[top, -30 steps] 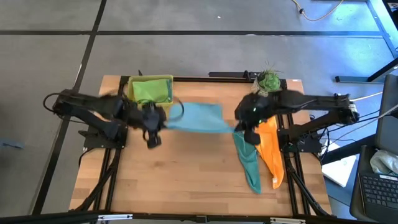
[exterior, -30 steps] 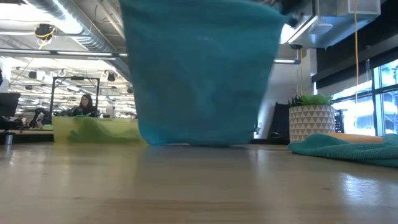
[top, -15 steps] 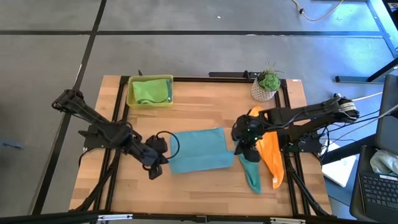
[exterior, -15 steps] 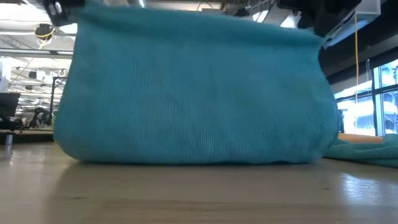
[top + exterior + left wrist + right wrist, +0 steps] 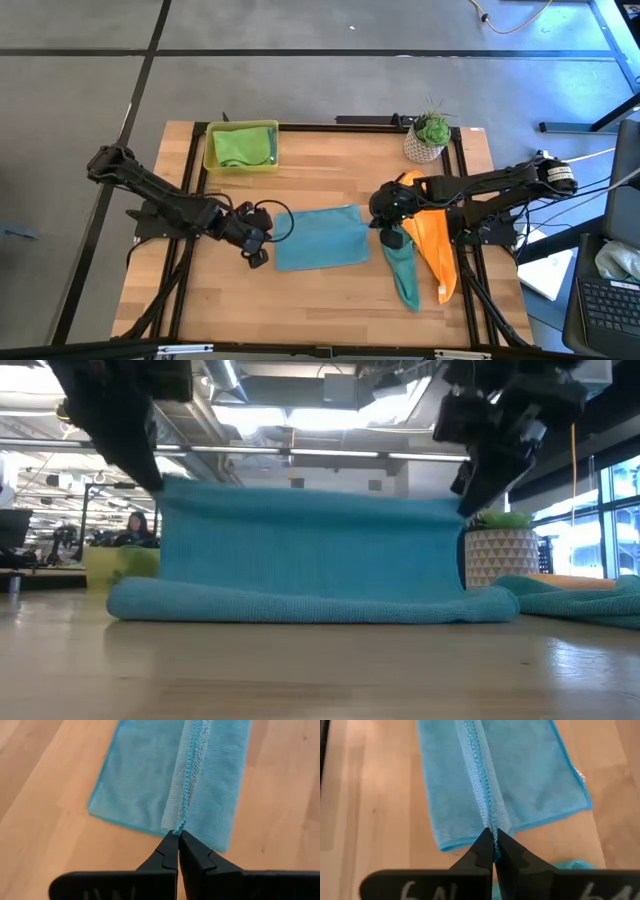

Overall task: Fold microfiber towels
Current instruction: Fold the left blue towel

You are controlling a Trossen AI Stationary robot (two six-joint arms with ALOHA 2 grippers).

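Jaws have lowered blue towel (image 5: 318, 238).

The top view is bright and even. Cool blue light falls on the floor (image 5: 560, 60) at the far right side. The arms drop only soft, faint shadows on the wooden table (image 5: 320, 300).

In the low view, long ceiling lights (image 5: 330, 390) glow white and glare. A window (image 5: 600, 520) on the right is so bright it looks washed out. The dark arms in front of the lights look almost black. The table close to the camera is blurry. The blue towel (image 5: 310, 560) is a bit soft.

Both wrist views are bright, warm and sharp on the towel, with fingers dark and plain.
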